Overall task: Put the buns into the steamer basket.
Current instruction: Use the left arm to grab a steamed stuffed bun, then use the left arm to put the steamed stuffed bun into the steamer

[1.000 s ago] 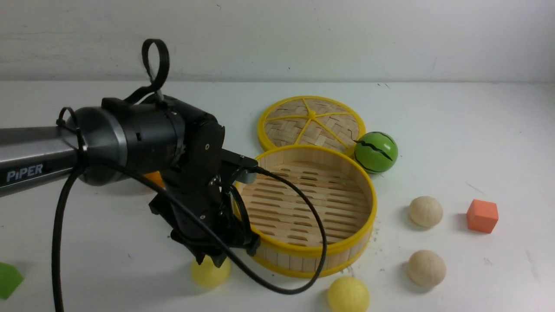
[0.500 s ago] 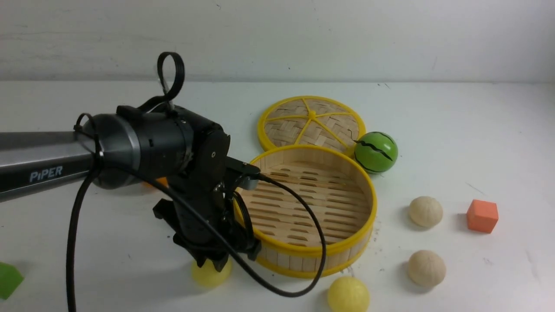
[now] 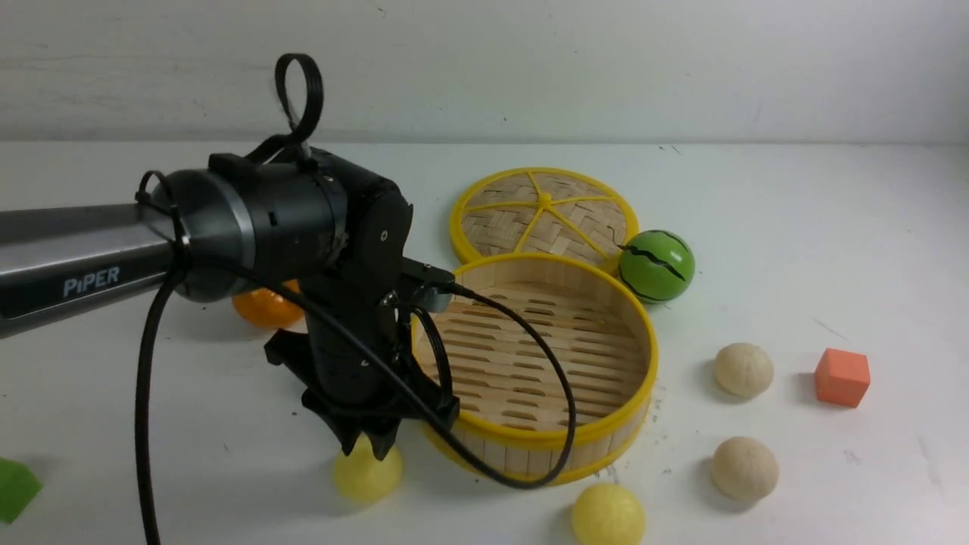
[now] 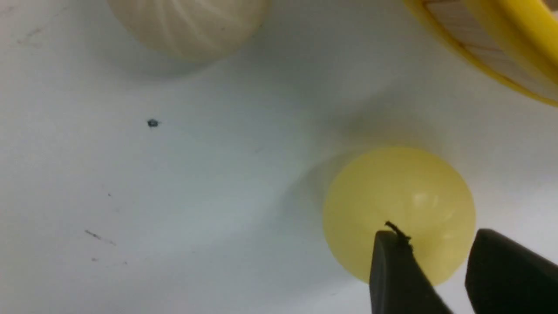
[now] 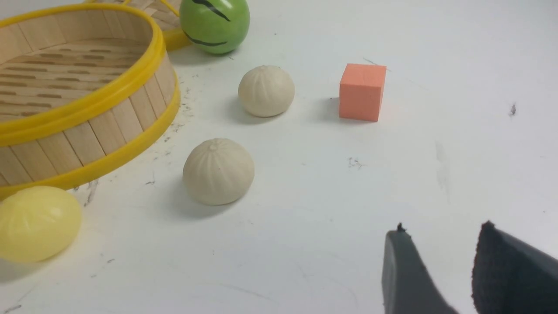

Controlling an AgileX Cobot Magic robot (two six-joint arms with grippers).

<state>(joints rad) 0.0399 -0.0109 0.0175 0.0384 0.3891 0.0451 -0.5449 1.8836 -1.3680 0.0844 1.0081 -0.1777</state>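
Observation:
My left gripper (image 3: pixel 369 448) is open and points down, its fingertips (image 4: pixel 392 244) just over a smooth pale yellow bun (image 3: pixel 367 475) (image 4: pixel 399 205) that lies on the table beside the steamer basket's (image 3: pixel 649 356) front-left wall. The basket holds nothing. A second yellow bun (image 3: pixel 608 516) lies in front of the basket. Two cream pleated buns (image 3: pixel 743 369) (image 3: pixel 744 468) lie to its right. A third cream bun (image 4: pixel 187 22) shows only in the left wrist view. My right gripper (image 5: pixel 440 235) is open and empty, hovering over bare table short of the cream buns (image 5: pixel 218 171).
The flat woven lid (image 3: pixel 543 216) lies behind the basket, with the green striped ball (image 3: pixel 655 266) against it. An orange fruit (image 3: pixel 265 309) sits behind my left arm. An orange cube (image 3: pixel 842 377) is at the far right, a green piece (image 3: pixel 14 488) at the left edge.
My left arm has shifted right and its wrist has risen a little, uncovering the orange. The fingertips stay over the same yellow bun. Nothing else moved.

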